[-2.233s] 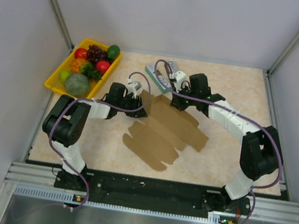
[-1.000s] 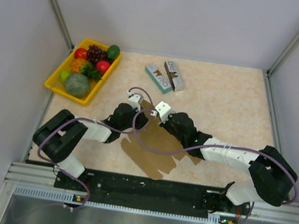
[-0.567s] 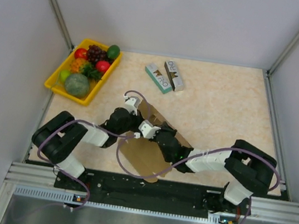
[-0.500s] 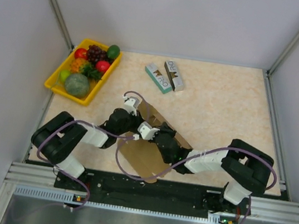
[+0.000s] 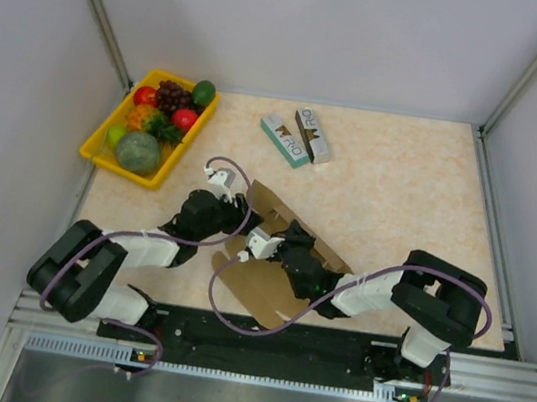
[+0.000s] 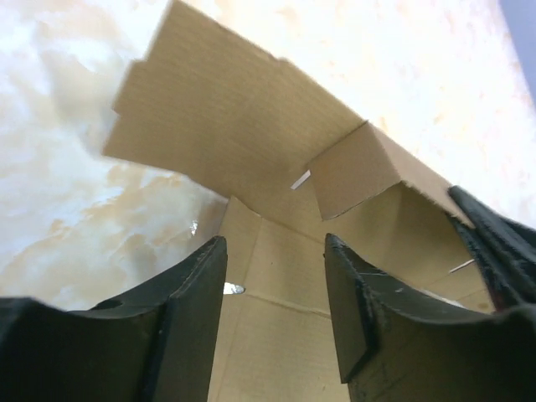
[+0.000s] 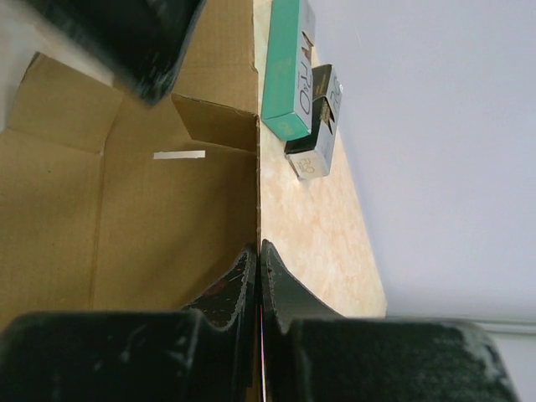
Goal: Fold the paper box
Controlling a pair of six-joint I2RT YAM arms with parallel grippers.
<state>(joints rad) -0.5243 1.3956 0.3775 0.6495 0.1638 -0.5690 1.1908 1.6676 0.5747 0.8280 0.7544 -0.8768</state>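
From above, the paper box (image 5: 260, 291) lies low and centre on the bench (image 5: 403, 181), half opened: one panel is flat near the bottom edge and another stands up, running diagonally toward the middle. The left tool (image 5: 235, 220) reaches in from the lower left and the right tool (image 5: 284, 230) from the lower right. They meet close together over the cardboard, and cables loop across it. Well apart in the upper left sits a yellow fruit tray (image 5: 184, 147). A teal box (image 5: 283, 140) and a brown-white box (image 5: 313, 134) lie touching, above centre.

In the left wrist view, the two black fingers (image 6: 194, 311) stand apart with nothing between them, low over the flat panel. Ahead, the raised panel fills the upper middle, and a small flap (image 6: 352, 167) juts out toward the camera. A dark part of the other arm crowds the right edge. Bare bench shows on the left.

In the right wrist view, the fingers (image 7: 243, 280) are pressed together, clamped on the thin edge of the upright panel at bottom centre. The brown cardboard fills the left half. A black mass of the left arm blocks the upper left corner. The two printed boxes lie beyond, upper centre, against the pale wall.
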